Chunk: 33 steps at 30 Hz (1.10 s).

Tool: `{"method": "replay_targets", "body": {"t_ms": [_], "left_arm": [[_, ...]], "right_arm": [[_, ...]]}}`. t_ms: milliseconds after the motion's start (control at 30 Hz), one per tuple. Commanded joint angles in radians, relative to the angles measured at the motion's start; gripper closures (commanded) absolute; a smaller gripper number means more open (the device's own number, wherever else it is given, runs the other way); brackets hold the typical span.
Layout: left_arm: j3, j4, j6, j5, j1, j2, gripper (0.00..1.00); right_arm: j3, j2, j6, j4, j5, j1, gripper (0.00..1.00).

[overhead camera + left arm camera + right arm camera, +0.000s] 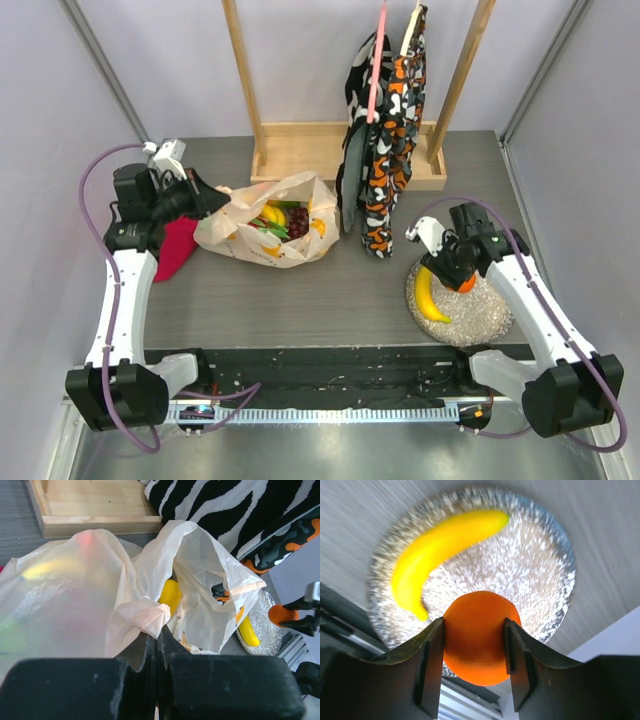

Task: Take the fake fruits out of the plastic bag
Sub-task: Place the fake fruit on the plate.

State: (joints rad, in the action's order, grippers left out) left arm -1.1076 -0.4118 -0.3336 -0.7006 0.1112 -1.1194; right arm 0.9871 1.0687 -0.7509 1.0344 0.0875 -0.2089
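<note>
The plastic bag (262, 232) lies open at the table's back left, with fake fruits inside: yellow ones (272, 213), dark grapes (298, 222) and a green one (276, 230). My left gripper (207, 203) is shut on a pinch of the bag's edge (150, 617), holding the mouth up; a yellow fruit (170, 594) shows inside. My right gripper (474, 640) is shut on the orange (475, 642), just above the glittery silver plate (545, 565). A yellow banana (437, 547) lies on that plate. From above, the orange (466, 283) peeks out beside the gripper (452, 275).
A red cloth (175, 247) lies under the left arm. A wooden rack (345, 150) stands at the back with a patterned black, white and orange cloth bag (385, 130) hanging from it. The plate (480, 310) sits near the front right edge.
</note>
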Motion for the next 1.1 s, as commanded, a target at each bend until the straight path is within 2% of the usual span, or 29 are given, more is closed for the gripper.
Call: {"method": "replay_targets", "body": {"t_ms": [0,267,400,633,700,767,800,900,933,967,1000,1067], "left_arm": [[-0.012,0.054,-0.001,-0.008,-0.005,-0.005,1.00],[-0.017,0.036,0.005,0.001,-0.007,0.001,1.00],[-0.012,0.025,0.008,0.003,-0.005,0.010,1.00],[-0.017,0.004,0.019,0.013,-0.005,0.015,1.00],[-0.020,0.002,0.019,0.013,-0.005,0.013,1.00],[-0.021,-0.001,0.021,0.012,-0.005,0.012,1.00],[-0.023,0.001,0.021,0.012,-0.005,0.012,1.00],[-0.026,0.001,0.019,0.006,-0.005,0.010,1.00],[-0.024,-0.001,0.019,0.006,-0.007,0.013,1.00],[-0.021,0.001,0.021,0.003,-0.005,0.018,1.00],[-0.020,0.001,0.021,0.000,-0.007,0.020,1.00],[-0.006,0.001,0.021,-0.007,-0.007,0.023,1.00]], "right_arm": [[-0.090,0.028,-0.047,-0.220,-0.114,0.043,0.92],[-0.258,0.021,-0.059,-0.566,-0.101,0.049,0.92],[-0.317,0.005,-0.087,-0.616,-0.037,0.048,0.90],[-0.378,0.031,-0.019,-0.749,-0.075,0.049,0.90],[-0.387,0.028,-0.021,-0.775,-0.066,0.049,0.86],[-0.396,0.033,-0.025,-0.766,-0.069,0.049,0.72],[-0.396,0.036,-0.036,-0.749,-0.071,0.049,0.56],[-0.372,0.028,-0.027,-0.651,-0.074,0.048,0.42],[-0.335,0.019,-0.007,-0.619,-0.056,0.049,0.31],[-0.308,0.008,0.004,-0.549,-0.039,0.048,0.23],[-0.277,-0.013,0.015,-0.515,-0.020,0.049,0.08],[-0.199,-0.033,0.045,-0.443,0.056,0.048,0.02]]}}
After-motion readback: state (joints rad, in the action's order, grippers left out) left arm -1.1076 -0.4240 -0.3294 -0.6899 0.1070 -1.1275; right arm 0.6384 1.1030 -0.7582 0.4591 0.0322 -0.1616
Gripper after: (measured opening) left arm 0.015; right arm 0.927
